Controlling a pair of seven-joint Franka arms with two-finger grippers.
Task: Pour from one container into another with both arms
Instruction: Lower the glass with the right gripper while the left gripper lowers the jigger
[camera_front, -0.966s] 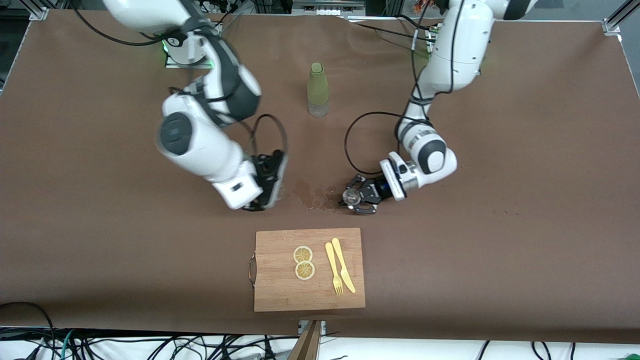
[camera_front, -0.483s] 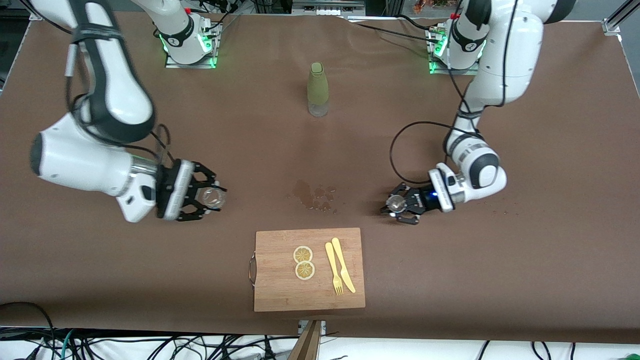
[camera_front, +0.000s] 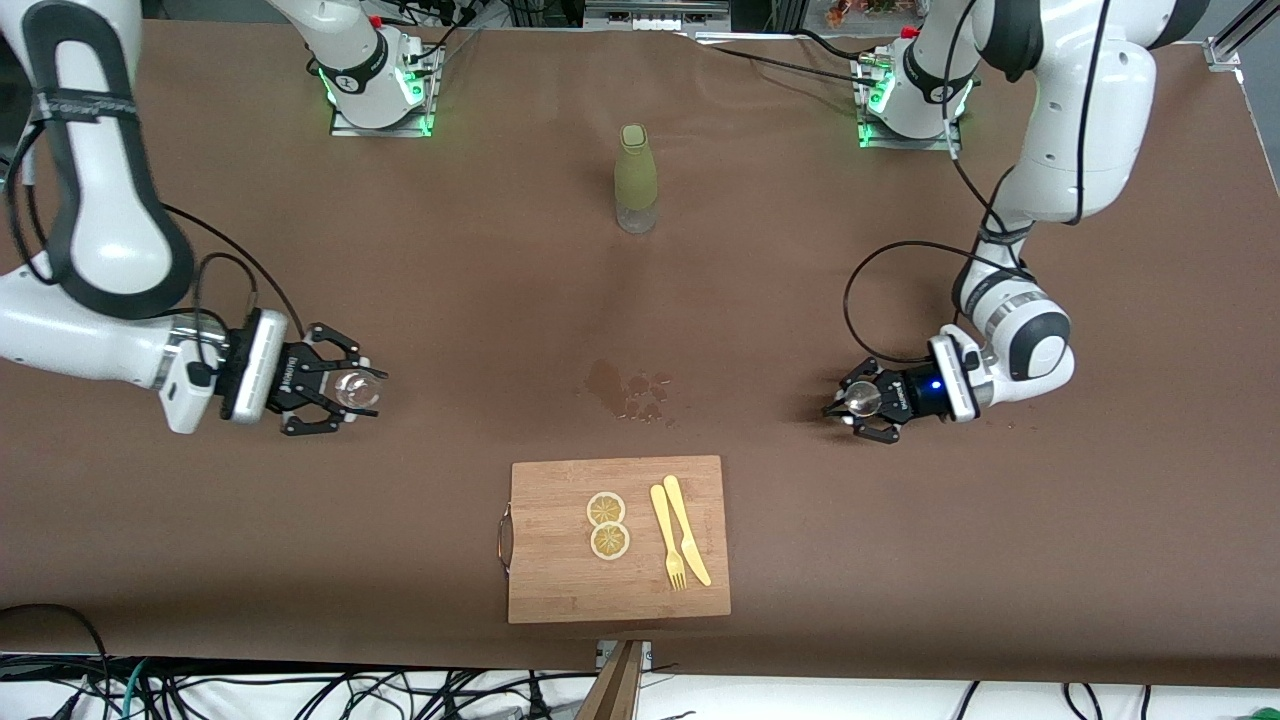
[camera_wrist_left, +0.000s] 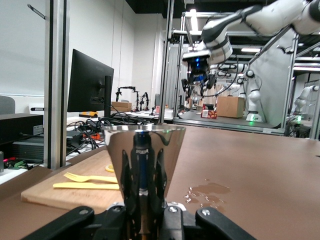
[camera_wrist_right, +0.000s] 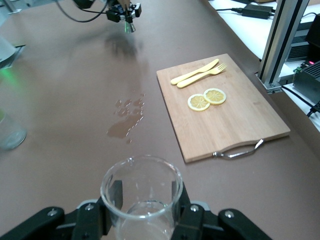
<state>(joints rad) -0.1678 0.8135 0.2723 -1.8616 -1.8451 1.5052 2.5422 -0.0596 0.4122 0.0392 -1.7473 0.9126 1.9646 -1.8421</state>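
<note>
While both arms are hovering over the tabletop (camera_front: 900, 560), we are clamping the right gripper (camera_front: 345, 392) on the fragile, slippery glass cup (camera_front: 355, 390) at nine o'clock, the left gripper (camera_front: 858, 402) on the light, stiff jigger (camera_front: 862, 399) at three, mid-body.

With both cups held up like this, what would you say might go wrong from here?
1. The left tool holds the steel jigger and the right tool the glass cup over opposite ends of the table; any liquid inside could slosh out in transit.
2. A puddle lies midway between them, just above the cutting board in the front view; a misaligned pour would likely add to it.
</note>
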